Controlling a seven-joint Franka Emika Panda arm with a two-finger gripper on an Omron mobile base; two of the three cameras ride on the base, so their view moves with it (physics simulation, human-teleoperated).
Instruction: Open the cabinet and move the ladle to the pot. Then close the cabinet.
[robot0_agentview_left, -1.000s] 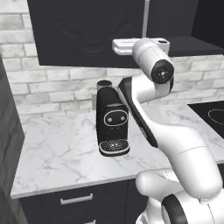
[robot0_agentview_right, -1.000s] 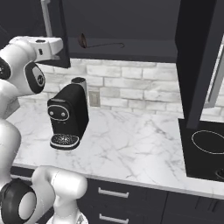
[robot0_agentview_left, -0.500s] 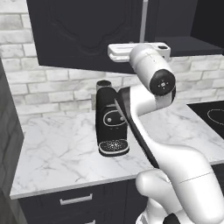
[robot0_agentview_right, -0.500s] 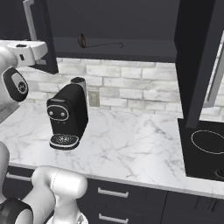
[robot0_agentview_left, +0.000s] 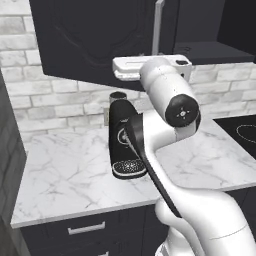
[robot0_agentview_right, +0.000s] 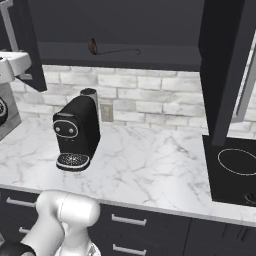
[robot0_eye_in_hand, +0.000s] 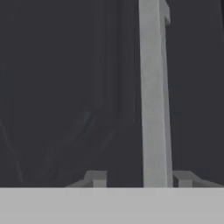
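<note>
The black wall cabinet has both doors swung open. Its left door shows its face in the left base view, with the silver bar handle rising at its edge. My gripper is at the lower part of that handle. In the hand view the handle stands between my fingertips, with a gap on the left side, so the gripper is open around it. The ladle lies on the cabinet's bottom shelf, bowl to the left. The pot is out of view.
A black coffee machine stands on the marble counter below the cabinet, close behind my arm in the left base view. The open right door hangs over a black cooktop. Base drawers run under the counter.
My hand has moved left and slightly down with the left door's handle, and the door has swung further open. The jaws have widened slightly around the handle.
</note>
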